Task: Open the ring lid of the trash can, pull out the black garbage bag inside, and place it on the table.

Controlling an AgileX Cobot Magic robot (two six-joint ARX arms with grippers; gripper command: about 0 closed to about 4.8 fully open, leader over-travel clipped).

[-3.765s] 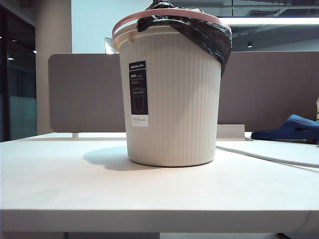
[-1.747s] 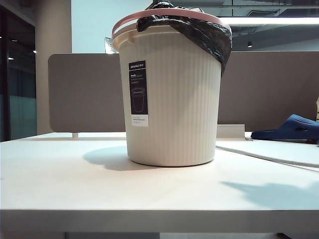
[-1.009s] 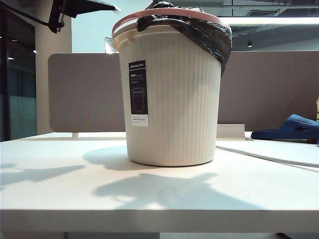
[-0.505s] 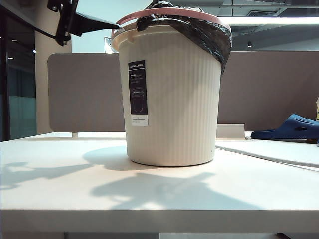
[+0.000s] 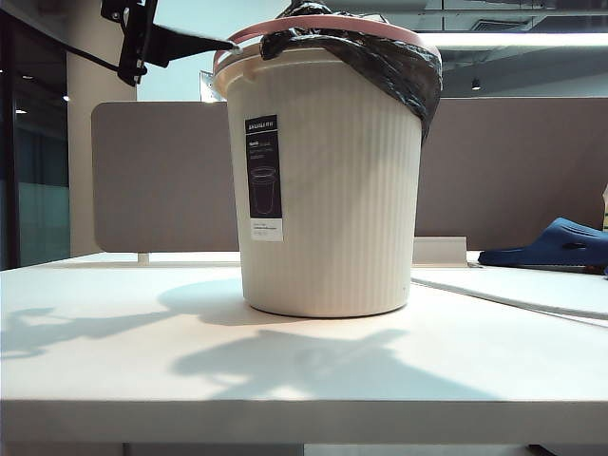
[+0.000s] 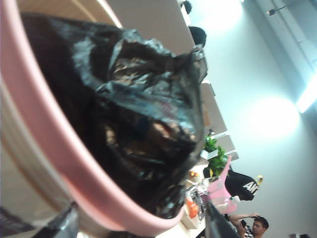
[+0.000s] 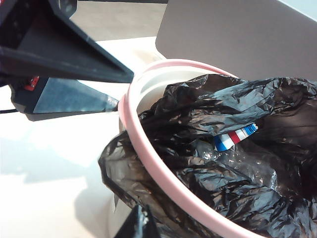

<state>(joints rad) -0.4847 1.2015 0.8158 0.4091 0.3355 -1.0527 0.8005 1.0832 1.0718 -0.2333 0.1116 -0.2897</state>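
Exterior view: the cream ribbed plastic trash can (image 5: 328,180) stands on the white worktop (image 5: 142,370), its thin pink ring lid (image 5: 313,23) down over the crinkled black garbage bag (image 5: 399,66). The left gripper (image 5: 228,44), spread wide, is at the rim.

Left wrist view: hoop and bag fill the left of the frame.

Right wrist view: the right gripper (image 7: 141,218), closed and empty, hovers by the rim.

The lid-opening step is in hand; next, I judge, close on the hoop and lift.

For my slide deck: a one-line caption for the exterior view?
Left pincer, open, reaches the pink ring lid of the cream trash can, black garbage bag draped over its rim.

Blue slipper (image 5: 554,243) beside grey-brown partition panel (image 5: 161,176)
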